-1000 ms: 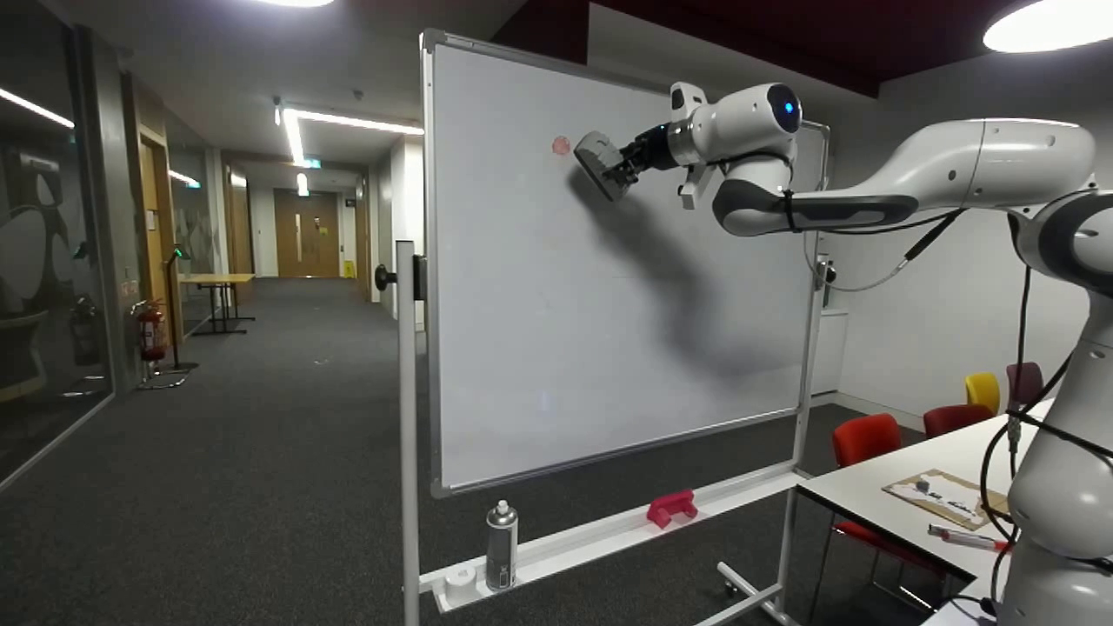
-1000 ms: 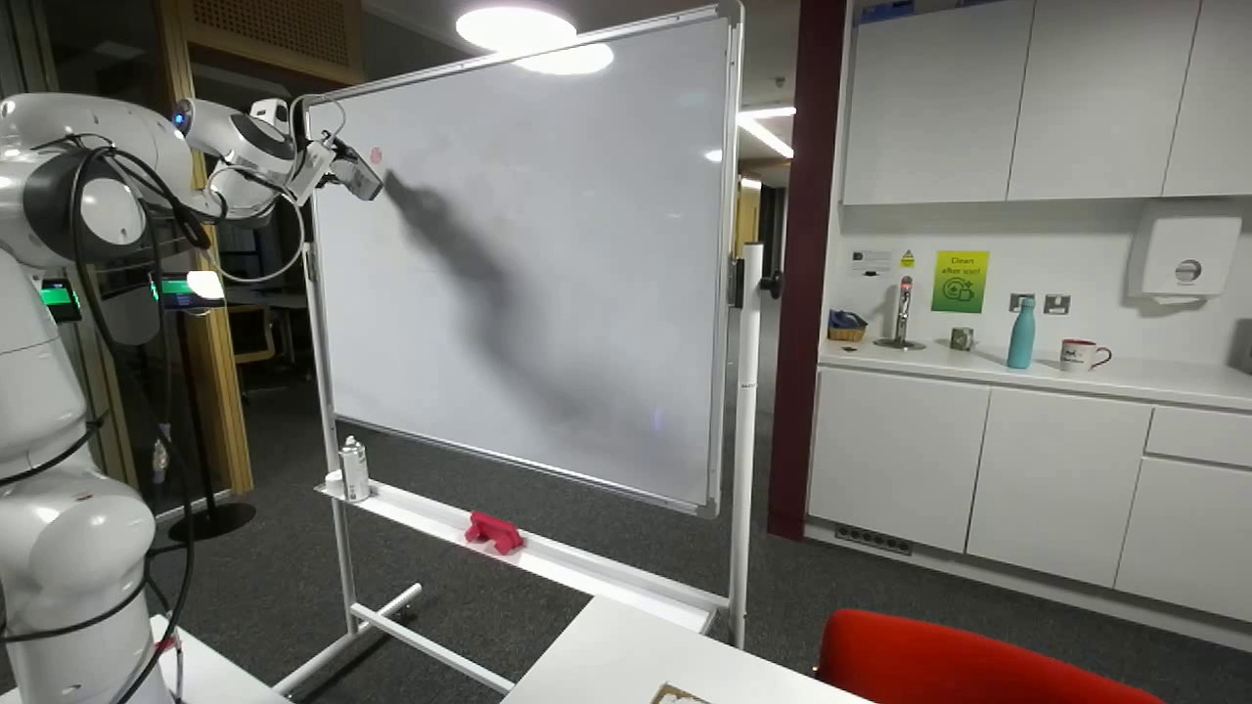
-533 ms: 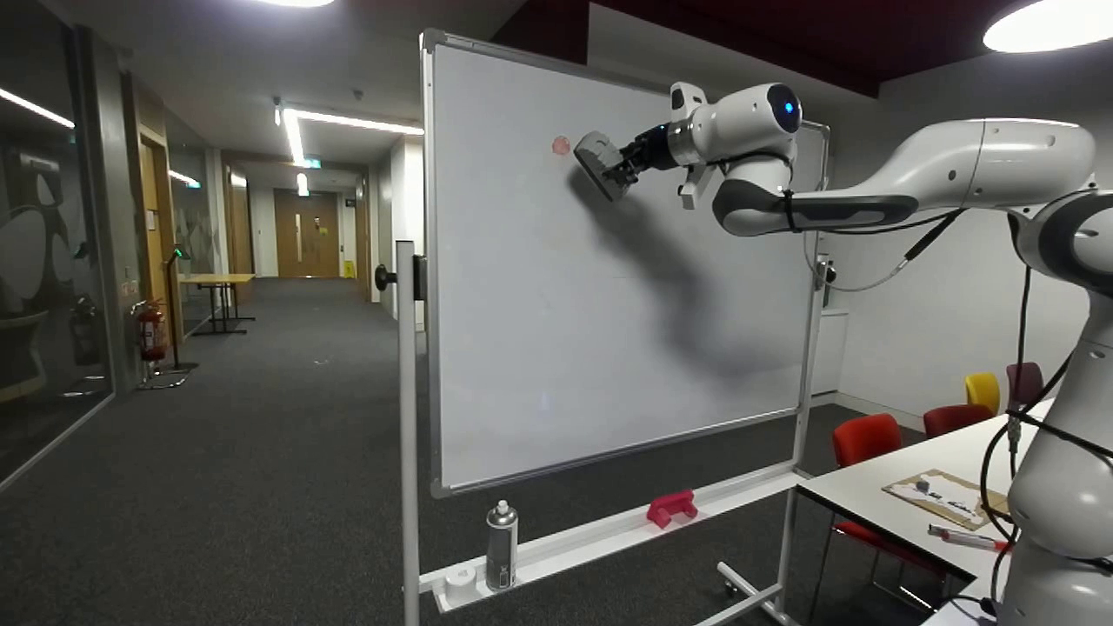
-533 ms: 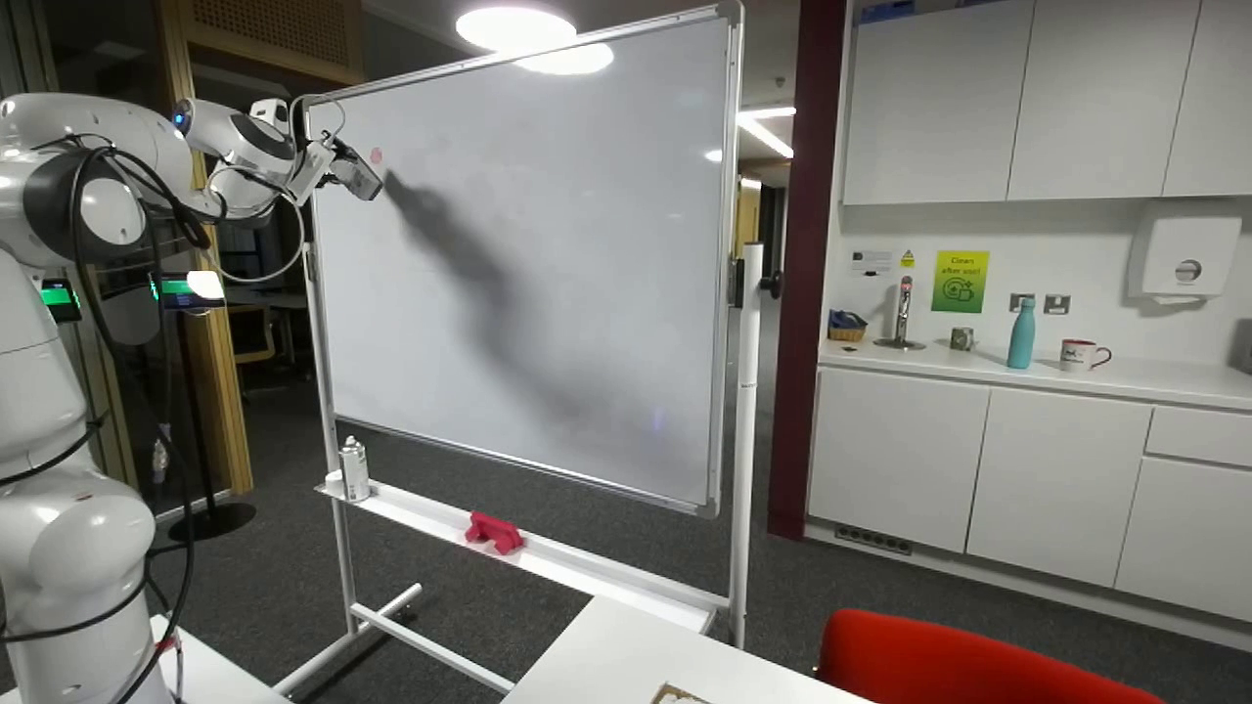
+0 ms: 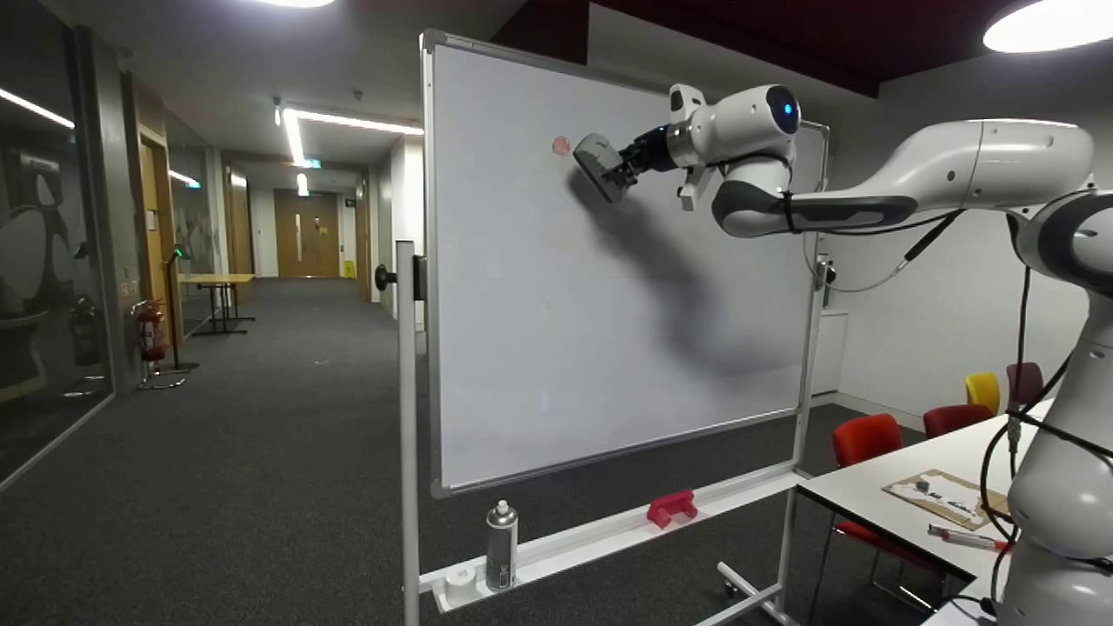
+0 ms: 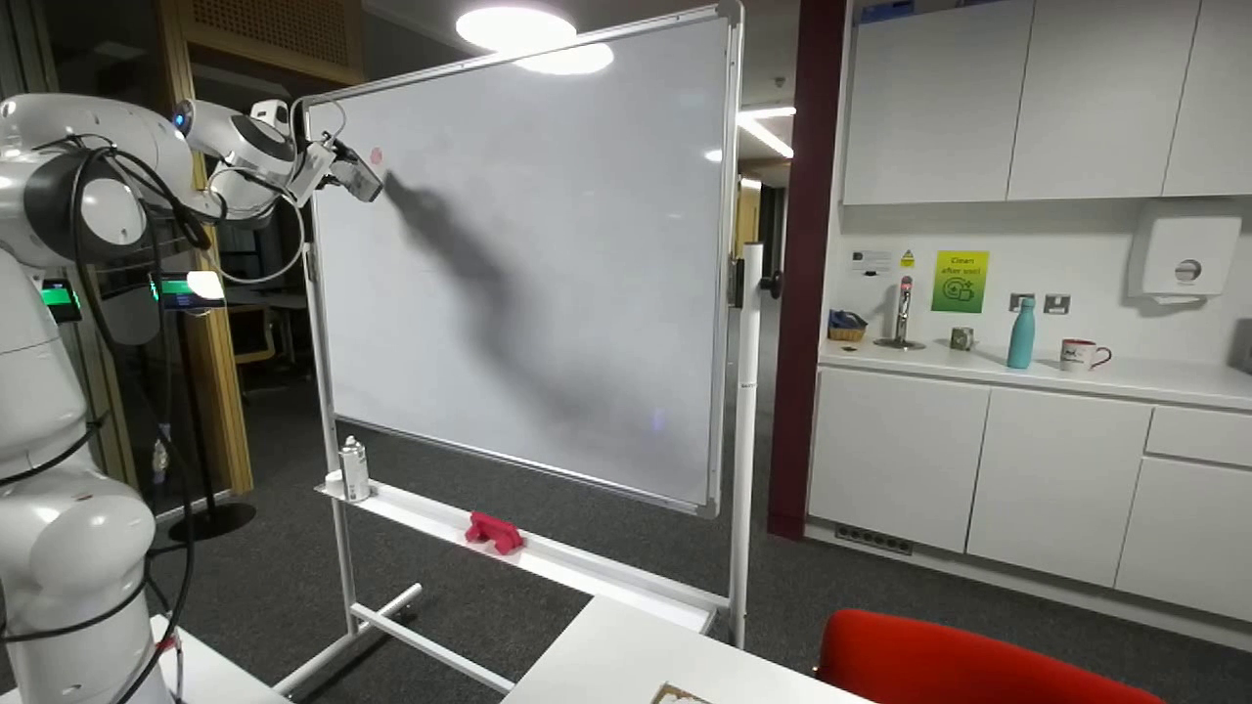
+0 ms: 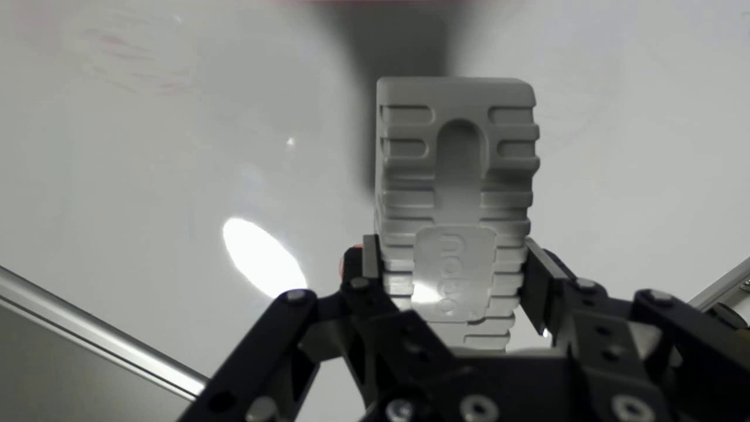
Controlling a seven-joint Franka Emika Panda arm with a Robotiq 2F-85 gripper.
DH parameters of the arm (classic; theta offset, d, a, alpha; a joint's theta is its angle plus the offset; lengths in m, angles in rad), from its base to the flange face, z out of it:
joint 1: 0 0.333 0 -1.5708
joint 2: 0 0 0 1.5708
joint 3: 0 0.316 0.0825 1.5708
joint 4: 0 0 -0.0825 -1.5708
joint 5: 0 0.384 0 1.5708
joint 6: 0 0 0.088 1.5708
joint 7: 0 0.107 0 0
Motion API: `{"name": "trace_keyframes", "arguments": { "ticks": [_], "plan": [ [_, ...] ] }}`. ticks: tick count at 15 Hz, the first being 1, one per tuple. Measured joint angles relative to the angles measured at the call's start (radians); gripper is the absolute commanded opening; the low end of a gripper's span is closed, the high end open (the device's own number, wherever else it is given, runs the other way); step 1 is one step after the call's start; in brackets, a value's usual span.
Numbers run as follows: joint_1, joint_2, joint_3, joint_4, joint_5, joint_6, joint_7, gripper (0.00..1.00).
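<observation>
My gripper [image 7: 452, 261] is shut on a grey ribbed whiteboard eraser [image 7: 460, 176], one finger pressed against each long side. In both exterior views the eraser [image 5: 598, 165] is held up at a tilt before the upper part of the whiteboard [image 5: 522, 330], and a dark shadow falls below it. Whether its edge touches the board I cannot tell. A round red mark [image 5: 561, 146] lies on the board just beside the eraser [image 6: 362, 179]. From the wrist, a sliver of red shows behind the left finger, and faint pink smears [image 7: 126, 55] appear at upper left.
Below the board runs a white tray [image 5: 591, 546] with a spray can [image 5: 502, 548], a white roll [image 5: 459, 581] and a red holder [image 5: 672, 509]. A white table [image 5: 869, 474] with a pen [image 5: 965, 539] and red chairs [image 5: 867, 439] stand beside the arm.
The arm and the eraser sit a hair lower than before. The grip looks the same, and the red mark is unaltered.
</observation>
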Motion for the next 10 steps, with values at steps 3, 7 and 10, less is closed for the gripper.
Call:
{"name": "trace_keyframes", "arguments": {
  "ticks": [3,7,10],
  "plan": [
    [0.002,0.017,0.004,0.005,-0.002,0.008,-0.005,0.32],
    [0.003,0.068,0.018,0.048,-0.021,0.009,-0.029,0.32],
    [0.009,0.122,0.026,0.116,-0.062,0.009,-0.047,0.32]
  ]
}}
